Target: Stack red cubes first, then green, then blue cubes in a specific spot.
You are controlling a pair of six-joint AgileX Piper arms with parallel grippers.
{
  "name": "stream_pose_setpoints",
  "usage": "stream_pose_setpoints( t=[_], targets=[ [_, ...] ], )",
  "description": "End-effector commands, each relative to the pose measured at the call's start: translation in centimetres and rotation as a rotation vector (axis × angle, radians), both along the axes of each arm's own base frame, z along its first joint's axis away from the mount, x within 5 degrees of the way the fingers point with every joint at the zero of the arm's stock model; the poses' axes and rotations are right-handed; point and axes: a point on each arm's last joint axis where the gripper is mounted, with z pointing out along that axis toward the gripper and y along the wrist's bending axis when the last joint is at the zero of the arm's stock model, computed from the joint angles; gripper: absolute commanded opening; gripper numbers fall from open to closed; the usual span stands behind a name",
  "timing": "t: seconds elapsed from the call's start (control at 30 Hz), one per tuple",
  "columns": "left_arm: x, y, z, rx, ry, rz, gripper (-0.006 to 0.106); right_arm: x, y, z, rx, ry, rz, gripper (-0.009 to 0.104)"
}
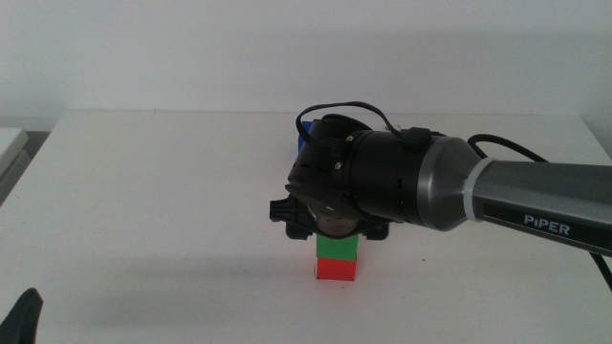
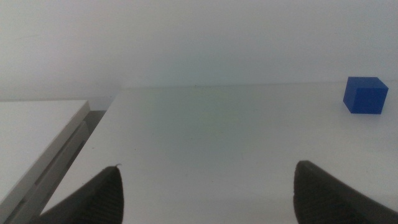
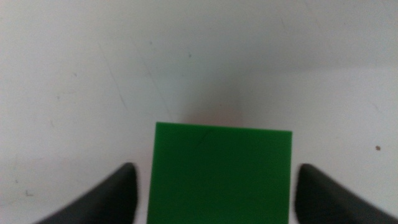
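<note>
Middle view: the right arm (image 1: 516, 205) reaches in over the white table (image 1: 143, 210), its gripper (image 1: 337, 234) pointed straight down onto a green cube (image 1: 338, 248) that sits squarely on top of a red cube (image 1: 338, 269). A sliver of the blue cube (image 1: 301, 134) shows behind the arm, farther back from the stack. The left gripper (image 1: 24, 315) waits at the near corner, well apart from the stack.

Left wrist view: the left gripper (image 2: 208, 193) hangs with its jaws spread wide over bare tabletop, holding nothing; the blue cube (image 2: 365, 94) stands alone beyond it.

Right wrist view: the right gripper (image 3: 214, 193) straddles the green cube (image 3: 221, 171), a slim gap showing between each jaw and the cube's sides, so the grip is released.
</note>
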Motion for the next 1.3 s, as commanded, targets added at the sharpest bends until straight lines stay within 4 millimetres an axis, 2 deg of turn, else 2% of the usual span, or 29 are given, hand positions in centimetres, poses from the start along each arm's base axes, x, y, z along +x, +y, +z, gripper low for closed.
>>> stream_pose_setpoints(
  t=[0.0,0.13,0.23,0.3,0.4,0.53,0.57,0.67,0.73,0.83,1.07,1.17,1.27],
  targets=[
    [0.0,0.0,0.2,-0.004,-0.018,-0.001,0.094,-0.1,-0.2,0.1,-0.023,-0.006,0.001,0.068],
    [0.0,0.0,0.2,-0.004,-0.018,-0.001,0.094,0.0,-0.4,0.1,-0.049,-0.018,0.011,0.086],
    [0.0,0.0,0.2,-0.004,-0.018,-0.001,0.094,-0.3,-0.7,1.8,-0.078,-0.003,0.027,0.088],
    [0.0,0.0,0.2,-0.004,-0.018,-0.001,0.094,-1.0,-0.8,3.9,-0.096,-0.009,0.051,0.088],
    [0.0,0.0,0.2,-0.004,-0.018,-0.001,0.094,-2.7,-1.2,8.3,-0.062,-0.061,0.118,0.088],
    [0.0,0.0,0.2,-0.004,-0.018,-0.001,0.094,-5.5,-3.3,14.3,-0.015,-0.189,0.237,0.088],
    [0.0,0.0,0.2,-0.004,-0.018,-0.001,0.094,-6.2,-3.9,15.2,-0.009,-0.206,0.267,0.088],
    [0.0,0.0,0.2,-0.004,-0.018,-0.001,0.094,-8.8,-6.6,17.9,-0.001,-0.255,0.383,0.088],
    [0.0,0.0,0.2,-0.004,-0.018,-0.001,0.094,-10.6,-9.0,18.7,0.002,-0.276,0.461,0.088],
    [0.0,0.0,0.2,-0.004,-0.018,-0.001,0.094,-13.3,-12.6,19.3,0.038,-0.342,0.558,0.088],
    [0.0,0.0,0.2,0.004,-0.018,-0.002,0.094,-20.9,-21.3,20.1,0.326,-0.592,0.743,0.088],
    [0.0,0.0,0.2,0.004,-0.018,-0.002,0.094,-22.6,-23.6,20.2,0.334,-0.626,0.787,0.088],
    [0.0,0.0,0.2,0.004,-0.018,-0.002,0.094,-23.4,-24.8,20.2,0.328,-0.626,0.789,0.088]
  ],
)
